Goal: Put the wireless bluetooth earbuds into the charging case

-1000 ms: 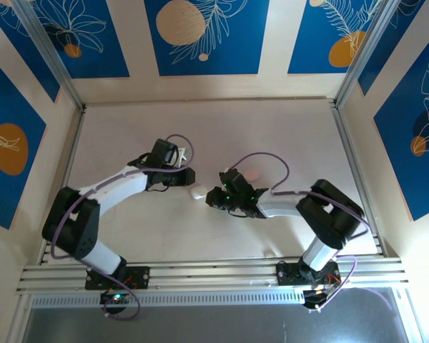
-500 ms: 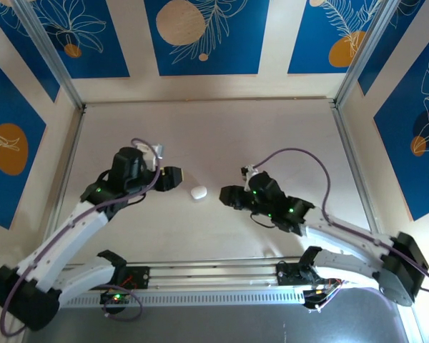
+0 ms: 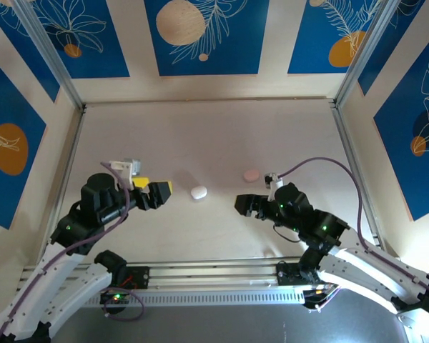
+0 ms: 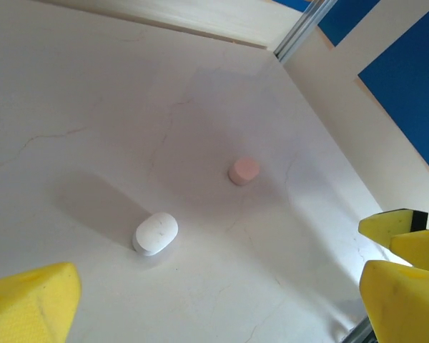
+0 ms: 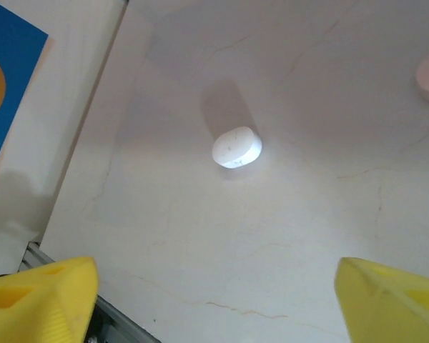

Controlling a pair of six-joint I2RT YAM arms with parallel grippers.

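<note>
Blue flower-printed panels [image 3: 200,36] wall in a pale worktop [image 3: 200,136]. Near its middle lies a white charging case [image 3: 198,192], pebble-shaped with its lid down. A pink charging case [image 3: 252,175], also closed, sits apart from it, to the right and slightly nearer the far edge. The left gripper [image 3: 167,190] hovers left of the white case, its yellow jaws spread wide and holding nothing. The right gripper [image 3: 240,205] is also released and empty, toward the near edge from the pink case.
</note>
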